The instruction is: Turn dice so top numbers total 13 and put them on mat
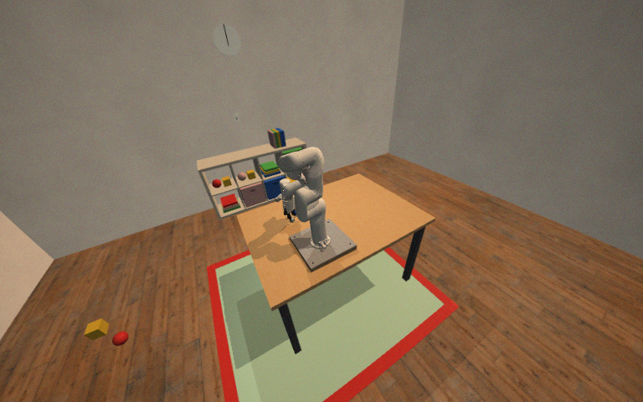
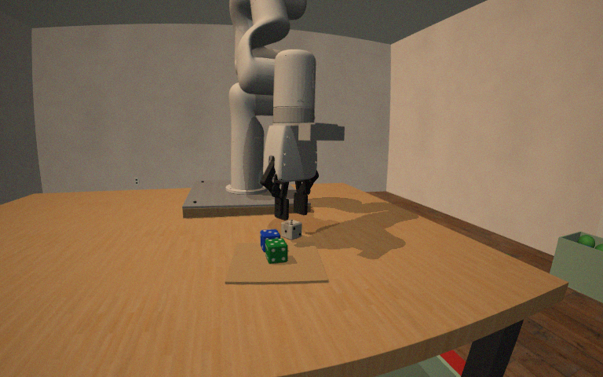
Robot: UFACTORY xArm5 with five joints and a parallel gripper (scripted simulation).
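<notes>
In the exterior view, a tan mat (image 2: 276,269) lies on the wooden table. A green die (image 2: 275,250) sits flat on the mat's far part. A blue die (image 2: 268,238) stands just behind it at the mat's far edge. A white die (image 2: 291,229) sits flat on the table just beyond the mat. My gripper (image 2: 290,211) points straight down right above the white die, fingers partly apart with nothing between them, tips a little above its top. In the top view the gripper (image 1: 290,215) is small and the dice are too small to make out.
The arm's grey base plate (image 2: 230,201) stands behind the dice. A green bin with green balls (image 2: 594,269) stands off the table at the right. A shelf with coloured blocks (image 1: 253,179) stands behind the table. A yellow cube (image 1: 96,328) and a red ball (image 1: 120,337) lie on the floor.
</notes>
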